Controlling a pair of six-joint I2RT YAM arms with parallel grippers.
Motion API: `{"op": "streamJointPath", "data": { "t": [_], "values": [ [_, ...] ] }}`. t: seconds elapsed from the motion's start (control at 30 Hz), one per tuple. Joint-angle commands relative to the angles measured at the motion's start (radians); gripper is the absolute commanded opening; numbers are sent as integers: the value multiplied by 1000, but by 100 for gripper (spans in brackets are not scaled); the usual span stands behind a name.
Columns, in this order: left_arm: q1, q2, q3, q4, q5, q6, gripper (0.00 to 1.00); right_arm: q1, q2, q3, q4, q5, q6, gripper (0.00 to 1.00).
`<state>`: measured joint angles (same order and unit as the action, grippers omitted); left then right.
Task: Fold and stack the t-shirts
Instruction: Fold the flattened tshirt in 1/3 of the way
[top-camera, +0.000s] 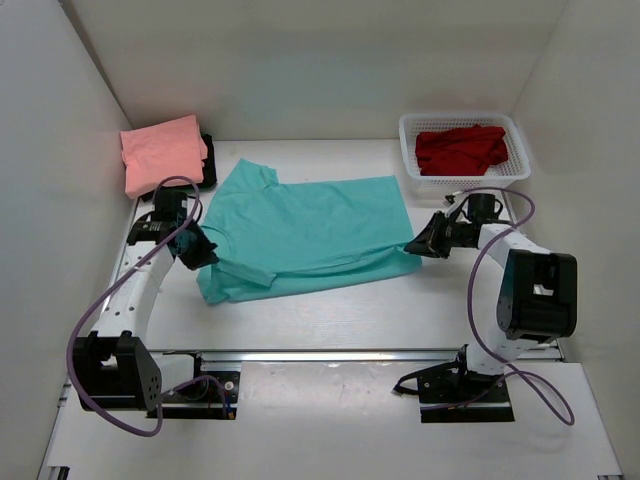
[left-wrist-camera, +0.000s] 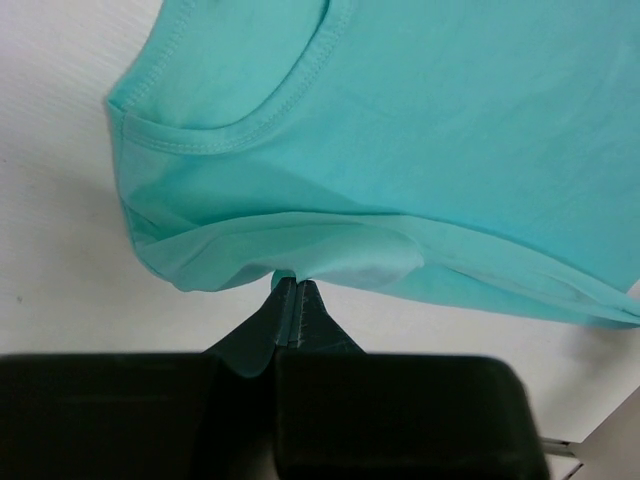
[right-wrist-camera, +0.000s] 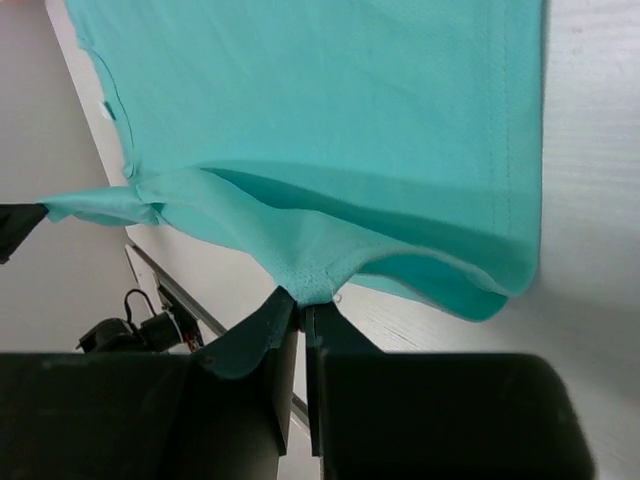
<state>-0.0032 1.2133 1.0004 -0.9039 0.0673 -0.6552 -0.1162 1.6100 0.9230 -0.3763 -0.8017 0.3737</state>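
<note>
The teal t-shirt (top-camera: 305, 235) lies spread across the middle of the table, its near edge lifted. My left gripper (top-camera: 203, 252) is shut on the shirt's left edge near the collar (left-wrist-camera: 290, 282); the neckline shows above in the left wrist view (left-wrist-camera: 260, 110). My right gripper (top-camera: 416, 244) is shut on the shirt's right hem corner (right-wrist-camera: 310, 290). A folded salmon pink t-shirt (top-camera: 162, 152) lies at the back left on top of a very dark one (top-camera: 208, 160). A red t-shirt (top-camera: 460, 148) lies crumpled in the basket.
A white mesh basket (top-camera: 466, 177) stands at the back right. White walls close in the table on three sides. A metal rail (top-camera: 350, 354) runs along the near edge by the arm bases.
</note>
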Motion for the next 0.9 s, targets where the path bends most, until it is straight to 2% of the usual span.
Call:
{"op": "streamJointPath", "data": {
  "t": [0.0, 0.07, 0.1, 0.27, 0.33, 0.5, 0.53, 0.87],
  "values": [
    [32, -6, 46, 19, 9, 8, 0, -22, -65, -55, 146, -45, 70, 6],
    [32, -4, 46, 25, 14, 3, 0, -37, -93, -113, 212, -33, 164, 5],
    [34, -1, 47, 22, 11, 8, 0, -42, -104, -148, 256, -25, 203, 1],
    [35, -9, 49, 17, 6, 16, 0, -31, -203, -297, 510, 24, 561, 0],
    [45, -9, 63, 11, 17, 28, 0, -31, -234, -312, 496, 87, 628, 0],
    [45, -14, 67, -6, 15, 26, 0, -68, -301, -342, 378, 116, 801, 0],
    [42, -15, 70, -6, 22, 25, 0, -74, -305, -339, 311, 113, 823, 0],
    [39, -46, 61, -42, 14, 2, 0, -83, -450, -407, -9, 76, 895, 0]
  ]
}}
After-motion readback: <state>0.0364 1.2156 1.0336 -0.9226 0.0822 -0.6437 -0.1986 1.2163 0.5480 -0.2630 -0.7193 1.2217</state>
